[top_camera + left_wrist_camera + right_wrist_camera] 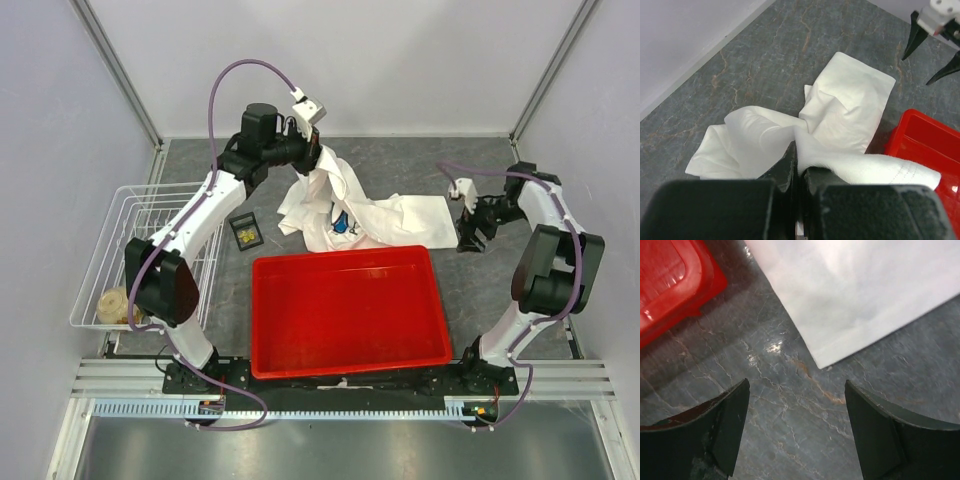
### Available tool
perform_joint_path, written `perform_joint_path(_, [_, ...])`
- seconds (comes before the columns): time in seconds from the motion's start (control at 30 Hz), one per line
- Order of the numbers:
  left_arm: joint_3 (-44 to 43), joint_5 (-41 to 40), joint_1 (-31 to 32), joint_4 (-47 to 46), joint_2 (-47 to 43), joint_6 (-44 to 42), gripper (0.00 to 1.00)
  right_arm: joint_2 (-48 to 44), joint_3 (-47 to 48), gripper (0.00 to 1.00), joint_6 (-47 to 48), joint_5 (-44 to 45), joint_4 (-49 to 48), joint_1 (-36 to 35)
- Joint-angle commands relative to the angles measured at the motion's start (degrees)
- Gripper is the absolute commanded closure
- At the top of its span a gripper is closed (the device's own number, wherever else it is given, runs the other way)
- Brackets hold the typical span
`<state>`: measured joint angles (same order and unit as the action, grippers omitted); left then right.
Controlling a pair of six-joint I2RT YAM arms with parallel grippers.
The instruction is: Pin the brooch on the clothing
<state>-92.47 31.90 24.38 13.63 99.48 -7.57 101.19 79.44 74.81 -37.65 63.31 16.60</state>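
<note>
Aloft, left tool [796, 150] pinches the T-shirt [385, 218]; right tool [796, 384] gapes downward nearby.

No text, label, brand or number can be read anywhere.

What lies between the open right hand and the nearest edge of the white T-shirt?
Only bare grey stone-patterned tabletop. The right wrist view shows it between the right hand and the white T-shirt.
</note>
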Motion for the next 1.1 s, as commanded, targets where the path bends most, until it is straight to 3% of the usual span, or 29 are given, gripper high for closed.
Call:
perform_joint_path(0.0, [-2.7,2.1,-1.1,-0.2,-0.2,3.0,0.98,-0.4,-5.3,0.15,7.7,2.8,-10.5,-3.1])
perform_joint_path(0.37, [-2.0,2.9,-2.0,-0.6,0.2,3.0,0.98,5.2,-8.8,0.16,3.9,9.4,-23.4,-8.3])
perform_joint_path(0.53, [-1.1,3.3,-2.7,-1.1,0.3,3.4,0.98,9.8,-7.5,0.25,3.7,12.6,-23.2,-8.3])
perform_joint_path(0.63, [-0.8,3.1,-3.3,-1.1,0.2,4.0,0.98,10.7,-7.6,0.48,2.5,13.9,-23.1,-8.5])
perform_joint_path(0.67, [-0.8,3.2,-3.6,-1.1,0.0,4.3,0.98,10.6,-7.5,0.6,1.9,14.2,-23.3,-8.6])
perform_joint_path(0.7, [-0.9,3.3,-3.8,-0.9,-0.1,4.4,0.98,9.7,-7.3,0.91,1.0,14.4,-23.3,-8.6])
perform_joint_path(0.73, [-1.0,3.2,-4.2,-0.8,-0.7,4.4,0.98,8.9,-6.8,1.0,-2.6,14.4,-23.6,-8.6])
perform_joint_path(1.07, [-8.1,-0.8,-5.1,-0.9,-7.7,-1.6,0.98,-2.9,17.0,1.0,-35.8,8.3,-31.2,-5.3])
